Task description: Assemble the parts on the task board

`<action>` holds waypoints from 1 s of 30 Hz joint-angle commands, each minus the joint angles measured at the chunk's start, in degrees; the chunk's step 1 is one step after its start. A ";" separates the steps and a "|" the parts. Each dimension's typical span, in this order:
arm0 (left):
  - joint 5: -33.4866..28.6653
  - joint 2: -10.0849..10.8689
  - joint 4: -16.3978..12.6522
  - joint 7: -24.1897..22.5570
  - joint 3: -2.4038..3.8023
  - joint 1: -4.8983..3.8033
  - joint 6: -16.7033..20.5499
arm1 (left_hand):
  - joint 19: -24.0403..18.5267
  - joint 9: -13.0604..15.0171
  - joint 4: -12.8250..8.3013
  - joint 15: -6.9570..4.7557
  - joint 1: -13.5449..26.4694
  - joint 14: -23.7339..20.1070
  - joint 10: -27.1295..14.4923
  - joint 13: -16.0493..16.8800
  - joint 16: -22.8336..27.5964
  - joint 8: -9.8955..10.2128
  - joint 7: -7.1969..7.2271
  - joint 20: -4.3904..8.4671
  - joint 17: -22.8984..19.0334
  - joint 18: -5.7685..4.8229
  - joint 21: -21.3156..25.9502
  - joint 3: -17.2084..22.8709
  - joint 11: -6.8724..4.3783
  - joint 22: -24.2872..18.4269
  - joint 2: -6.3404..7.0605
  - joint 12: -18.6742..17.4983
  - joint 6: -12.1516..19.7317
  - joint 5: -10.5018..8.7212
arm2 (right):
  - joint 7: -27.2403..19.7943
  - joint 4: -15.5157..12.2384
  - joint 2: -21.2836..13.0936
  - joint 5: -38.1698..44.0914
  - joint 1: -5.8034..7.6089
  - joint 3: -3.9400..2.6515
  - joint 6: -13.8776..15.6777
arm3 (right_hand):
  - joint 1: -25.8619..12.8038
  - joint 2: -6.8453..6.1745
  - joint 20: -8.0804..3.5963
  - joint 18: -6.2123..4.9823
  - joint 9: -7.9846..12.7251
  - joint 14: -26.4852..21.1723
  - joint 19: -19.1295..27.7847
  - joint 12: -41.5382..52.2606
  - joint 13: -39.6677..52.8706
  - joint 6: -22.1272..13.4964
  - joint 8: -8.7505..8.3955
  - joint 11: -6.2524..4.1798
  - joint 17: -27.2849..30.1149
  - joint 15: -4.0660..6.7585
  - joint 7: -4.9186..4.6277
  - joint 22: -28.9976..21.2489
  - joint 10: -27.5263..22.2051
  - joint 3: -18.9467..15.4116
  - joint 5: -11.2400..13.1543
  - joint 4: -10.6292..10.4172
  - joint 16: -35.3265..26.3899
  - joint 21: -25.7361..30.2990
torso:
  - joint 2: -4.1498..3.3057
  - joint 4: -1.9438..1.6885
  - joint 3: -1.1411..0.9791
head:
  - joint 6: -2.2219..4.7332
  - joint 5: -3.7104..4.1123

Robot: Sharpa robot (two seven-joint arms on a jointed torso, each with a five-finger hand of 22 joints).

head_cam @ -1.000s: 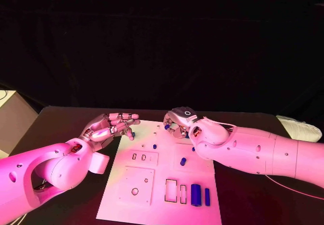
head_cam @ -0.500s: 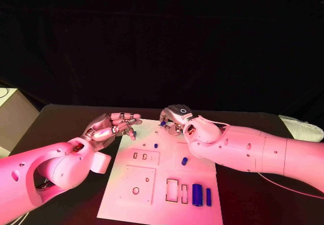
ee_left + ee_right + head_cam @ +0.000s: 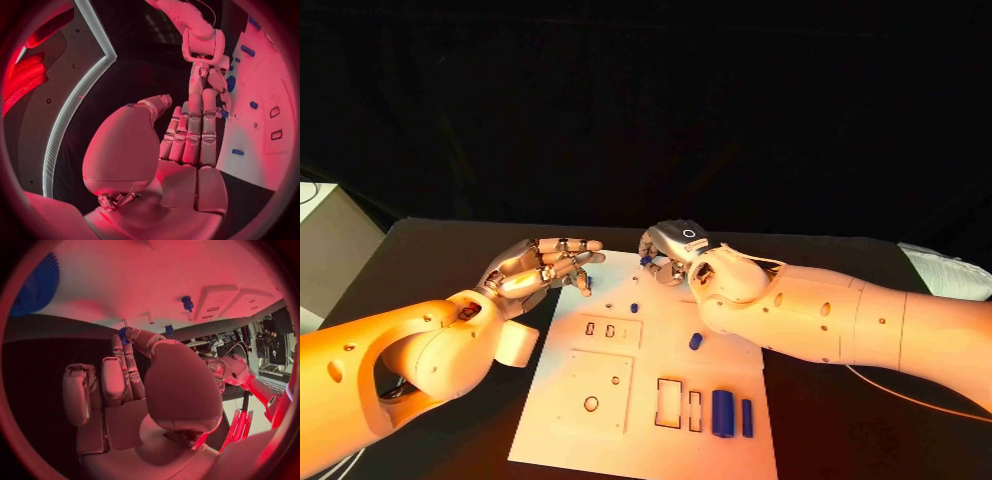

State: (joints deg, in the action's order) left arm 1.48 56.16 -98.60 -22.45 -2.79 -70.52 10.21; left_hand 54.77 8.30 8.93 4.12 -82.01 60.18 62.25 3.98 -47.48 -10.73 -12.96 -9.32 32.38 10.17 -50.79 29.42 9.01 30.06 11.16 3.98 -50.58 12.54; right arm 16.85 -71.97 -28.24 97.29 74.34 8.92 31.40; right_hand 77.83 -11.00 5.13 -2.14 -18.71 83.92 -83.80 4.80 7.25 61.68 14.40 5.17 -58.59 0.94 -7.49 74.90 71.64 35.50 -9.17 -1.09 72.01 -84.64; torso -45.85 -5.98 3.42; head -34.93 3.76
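Left robot hand (image 3: 545, 265) hovering spread, holding nothing, over task board's (image 3: 646, 440) far-left corner | right robot hand (image 3: 678, 258) pinching small blue part (image 3: 648, 261) at far edge | seven blue parts sitting on board | bench (image 3: 430, 260) open left.

Small blue parts (image 3: 721, 413) lie on the white task board (image 3: 646, 440); black table (image 3: 430, 250).

The white board (image 3: 625, 400) lies flat on the table, reaching from below both hands toward the robot. Small blue pieces sit on it: one (image 3: 633, 308) just below the left hand (image 3: 538, 268), one (image 3: 694, 341) under the right wrist, and two upright bars (image 3: 721, 412) at the near end. The right hand (image 3: 672, 258) pinches a blue piece (image 3: 648, 260).
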 commanded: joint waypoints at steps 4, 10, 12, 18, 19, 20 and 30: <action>-0.06 -0.15 -0.01 -0.11 0.06 -0.21 -1.13 | -0.63 0.10 -0.02 0.16 0.15 -0.47 -0.47 0.00 -0.40 0.32 -0.25 -0.02 -0.11 0.33 -0.55 0.45 0.00 0.21 -0.11 -0.15 0.33 -0.16 | -0.56 -0.10 0.24 -0.28 -0.12 -0.01 -1.18 | 0.57 0.69 -0.33 0.25 -0.11 0.51 -1.88 -0.04 0.26 -0.02 0.11 -1.79 0.06 0.27 -0.06 6.77 2.11 -0.08 -0.30 0.38 0.21 0.02 | -0.17 0.03 0.00 | -0.21 -0.20; -0.06 -0.23 0.19 -0.10 0.06 -0.26 -1.10 | -0.63 0.10 -0.02 0.16 0.15 -0.47 -0.47 0.00 -0.40 0.32 -0.25 -0.02 -0.11 0.33 -0.55 0.45 0.00 0.21 -0.11 -0.15 0.33 -0.16 | -0.54 0.25 0.46 -0.34 -0.15 -0.01 -1.72 | 0.41 0.56 -0.30 0.20 -0.22 0.46 -1.76 -0.16 0.33 -0.17 0.11 -1.75 0.29 0.23 -0.09 6.59 2.03 -0.13 -0.11 0.41 0.12 0.14 | -0.24 0.08 0.06 | -0.28 -0.12; -0.06 -0.26 0.20 -0.09 0.06 -0.27 -1.11 | -0.63 0.10 -0.02 0.16 0.15 -0.47 -0.47 0.00 -0.40 0.32 -0.25 -0.02 -0.11 0.33 -0.55 0.45 0.00 0.21 -0.11 -0.15 0.33 -0.16 | -0.55 0.47 0.58 -0.28 -0.15 -0.01 -2.02 | 0.40 0.55 -0.30 0.20 -0.23 0.46 -1.75 -0.17 0.33 -0.19 0.11 -1.74 0.30 0.23 -0.10 6.58 2.02 -0.14 -0.10 0.41 0.12 0.15 | -0.28 0.06 0.10 | -0.35 -0.07; -0.06 -0.37 0.23 -0.07 0.06 -0.28 -1.13 | -0.63 0.10 -0.02 0.16 0.15 -0.47 -0.47 0.00 -0.40 0.32 -0.25 -0.02 -0.11 0.33 -0.55 0.45 0.00 0.21 -0.11 -0.15 0.33 -0.16 | -0.68 1.18 1.11 -0.38 -0.15 0.00 -2.35 | 0.05 0.40 -0.21 0.14 -0.37 0.37 -1.58 -0.52 0.39 -0.71 -0.05 -1.59 0.55 0.11 -0.23 6.33 1.64 -0.12 0.14 0.35 0.05 0.34 | -0.37 0.03 0.07 | -0.43 -0.06; -0.06 -0.38 0.24 -0.07 0.06 -0.28 -1.13 | -0.63 0.10 -0.02 0.16 0.15 -0.47 -0.47 0.00 -0.40 0.32 -0.25 -0.02 -0.11 0.33 -0.55 0.45 0.00 0.21 -0.11 -0.15 0.33 -0.16 | -0.76 1.28 1.18 -0.47 -0.16 0.00 -2.36 | 0.02 0.39 -0.20 0.13 -0.38 0.37 -1.55 -0.56 0.39 -0.76 -0.07 -1.57 0.57 0.10 -0.24 6.29 1.60 -0.11 0.15 0.35 0.04 0.37 | -0.38 0.02 0.09 | -0.43 -0.07; -0.06 -0.39 0.25 -0.06 0.06 -0.28 -1.13 | -0.63 0.10 -0.02 0.16 0.15 -0.47 -0.47 0.00 -0.40 0.32 -0.25 -0.02 -0.11 0.33 -0.55 0.45 0.00 0.21 -0.11 -0.15 0.33 -0.16 | -0.85 1.35 1.24 -0.55 -0.16 0.00 -2.35 | -0.19 0.26 -0.12 0.08 -0.45 0.28 -1.42 -0.78 0.42 -1.16 -0.22 -1.45 0.90 -0.01 -0.37 6.11 1.30 -0.06 0.26 0.31 -0.10 0.50 | -0.39 0.03 0.09 | -0.44 -0.09; -0.06 -0.39 0.33 -0.01 0.06 -0.28 -1.11 | -0.63 0.10 -0.02 0.16 0.15 -0.47 -0.47 0.00 -0.40 0.32 -0.25 -0.02 -0.11 0.33 -0.55 0.45 0.00 0.21 -0.11 -0.15 0.33 -0.16 | -2.28 1.66 1.18 -1.23 -0.14 0.01 -2.42 | -2.52 -3.51 1.74 -2.61 0.14 -2.15 5.42 -1.26 -1.72 -8.11 -4.40 1.02 8.42 -2.02 -2.23 -5.76 -8.78 0.14 2.43 -0.83 -4.75 9.40 | -0.45 0.10 0.09 | -0.50 -0.22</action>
State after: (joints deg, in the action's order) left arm 1.49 55.86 -98.18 -22.23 -2.79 -70.73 10.12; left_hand 54.35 8.33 8.93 4.32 -82.01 59.99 62.25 3.97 -47.48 -10.73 -12.96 -9.32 32.33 10.16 -51.15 29.42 9.01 30.20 11.16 3.98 -50.58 12.54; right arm 15.82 -70.28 -26.98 96.20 74.20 8.95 29.93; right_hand 75.46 -13.39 6.78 -4.42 -18.60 81.95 -78.82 3.70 5.70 53.86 10.24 6.02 -50.63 -1.03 -9.65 69.88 63.50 35.89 -6.95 -1.87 67.53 -75.83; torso -46.24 -5.92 3.54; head -35.42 3.56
